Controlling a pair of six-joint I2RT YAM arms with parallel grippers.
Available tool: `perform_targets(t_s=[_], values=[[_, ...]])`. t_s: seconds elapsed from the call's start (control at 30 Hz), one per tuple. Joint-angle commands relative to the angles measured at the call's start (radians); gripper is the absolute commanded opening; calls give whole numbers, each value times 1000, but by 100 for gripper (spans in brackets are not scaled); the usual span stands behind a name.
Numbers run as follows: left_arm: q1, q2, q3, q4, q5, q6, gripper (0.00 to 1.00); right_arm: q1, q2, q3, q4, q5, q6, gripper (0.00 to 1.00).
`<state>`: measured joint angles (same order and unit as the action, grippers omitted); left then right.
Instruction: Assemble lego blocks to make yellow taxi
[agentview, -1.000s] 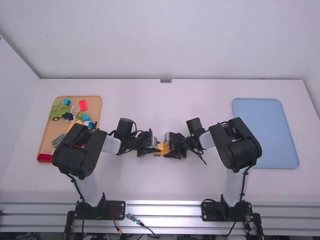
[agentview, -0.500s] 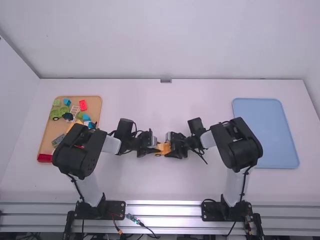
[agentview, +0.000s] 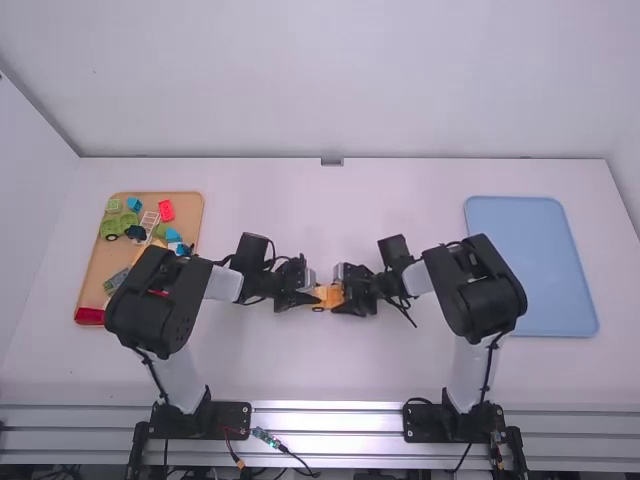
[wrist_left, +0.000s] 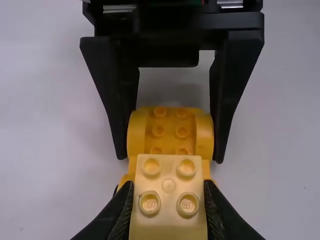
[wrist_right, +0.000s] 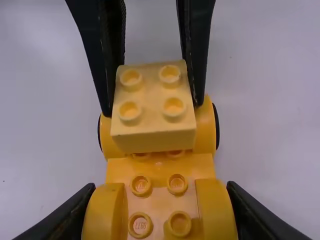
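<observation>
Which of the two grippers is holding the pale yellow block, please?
The left gripper holds the pale block; the right gripper holds the deeper yellow car base.

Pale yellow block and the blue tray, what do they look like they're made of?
The pale yellow block looks like hard molded plastic with a satin finish, judging by its crisp round studs. The blue tray is probably plastic too, matte and evenly coloured with rounded corners, though painted metal is possible.
</observation>
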<state>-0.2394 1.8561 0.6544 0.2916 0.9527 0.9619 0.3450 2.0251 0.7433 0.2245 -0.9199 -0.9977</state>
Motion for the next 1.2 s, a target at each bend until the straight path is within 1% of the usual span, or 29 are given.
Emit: perform_targets(t_s=[0.0, 0.03, 0.07, 0.1, 0.13, 0.17, 0.2, 0.3, 0.33, 0.37, 0.43, 0.5, 0.57, 0.6, 0.67, 0.7, 0.73, 0.77, 0.9, 1.03, 1.17], values=[[-9, 13, -7, -17, 3, 16, 3, 2, 16, -6, -16, 98, 21, 44], [-10, 13, -9, -13, 2, 16, 7, 2, 16, -6, -16, 98, 22, 44], [-10, 13, -9, -14, 2, 16, 15, 2, 16, -6, -16, 97, 21, 45], [-9, 13, -9, -14, 3, 16, 18, 3, 16, -6, -16, 98, 21, 45], [-10, 13, -9, -11, 2, 16, 27, 2, 16, -6, -16, 98, 21, 45], [-9, 13, -8, -3, 3, 11, 45, 1, 16, -6, -16, 98, 22, 45], [-9, 13, -8, 2, 3, 8, 54, 1, 16, -6, -16, 98, 21, 45], [-10, 13, 0, 5, 3, 8, 60, 3, 16, -6, -16, 98, 21, 45], [-10, 10, 6, 0, 8, -1, 64, 4, 16, -6, -16, 97, 22, 45], [-10, 8, 8, 0, 9, -8, 64, 3, 16, -6, -16, 98, 22, 45], [-9, -15, 22, -3, 33, -75, 69, 0, 16, -6, -16, 98, 24, 45], [-8, -46, 40, -31, 60, -85, 70, 0, 16, -6, -16, 98, 25, 45], [-8, -78, 54, -69, 55, -85, 70, 0, 16, -6, -16, 98, 25, 45], [-8, -101, 61, -95, 48, -84, 68, 3, 16, -6, -16, 98, 24, 45], [-8, -122, 69, -121, 50, -73, 62, 3, 16, -6, -16, 97, 24, 45], [-8, -128, 71, -129, 53, -65, 49, 3, 16, -5, -16, 97, 25, 45], [-8, -133, 72, -141, 51, -46, 16, 2, 16, -3, -21, 98, 24, 45], [-9, -133, 71, -146, 50, -37, 2, 2, 16, -3, -21, 98, 24, 45], [-10, -129, 47, -145, 43, -33, 2, 2, 16, -3, -21, 98, 25, 45], [-10, -90, 2, -57, 34, -41, 2, 2, 16, -3, -20, 97, 25, 45], [-10, -62, -24, -33, 34, -43, 2, 1, 16, -3, -20, 98, 25, 45]])
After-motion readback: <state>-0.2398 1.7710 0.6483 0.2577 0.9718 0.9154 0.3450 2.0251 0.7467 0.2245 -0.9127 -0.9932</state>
